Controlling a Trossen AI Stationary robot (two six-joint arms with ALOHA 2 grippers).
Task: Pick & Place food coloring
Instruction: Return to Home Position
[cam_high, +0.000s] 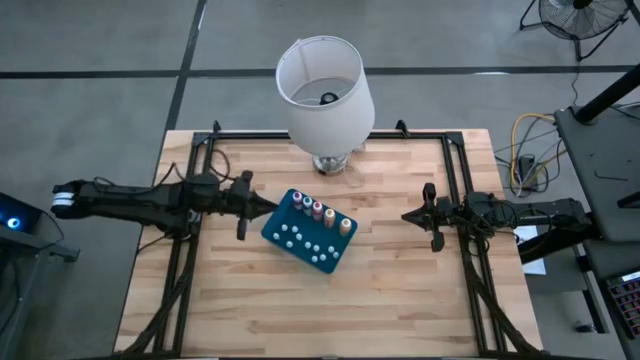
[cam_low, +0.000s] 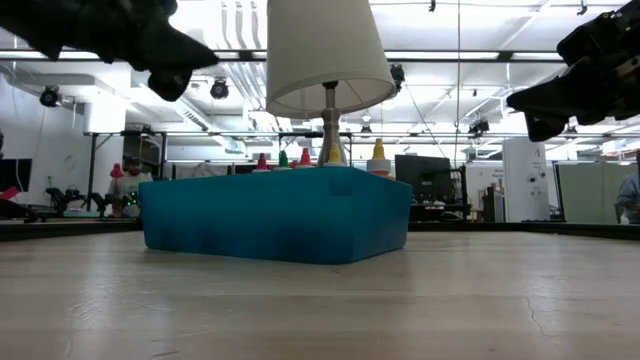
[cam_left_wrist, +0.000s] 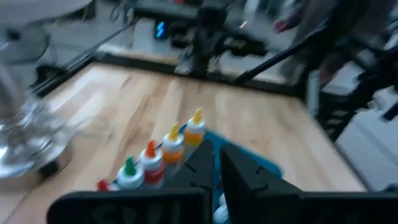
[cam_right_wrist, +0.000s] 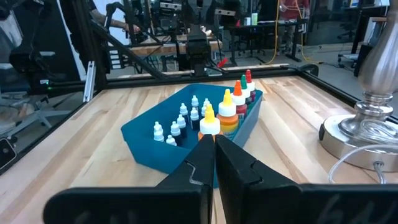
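The food coloring bottles (cam_high: 320, 210) stand upright in a row along the far side of a teal-blue tray (cam_high: 310, 248) in the middle of the wooden table. Their orange, yellow, red and green bodies show in the left wrist view (cam_left_wrist: 163, 152) and the right wrist view (cam_right_wrist: 235, 106). Small white-capped bottles (cam_right_wrist: 180, 121) fill the rest of the tray. My left gripper (cam_high: 266, 204) hovers shut just left of the tray's left corner, raised above it (cam_low: 170, 75). My right gripper (cam_high: 405, 215) waits shut to the right of the tray, also raised (cam_low: 530, 112).
A lamp with a white shade (cam_high: 325, 85) stands on a silver base (cam_right_wrist: 364, 134) at the far middle, close behind the tray. Black frame rails (cam_high: 455, 170) run along the table's left, right and far sides. Bare wood (cam_high: 400, 300) lies on the near side.
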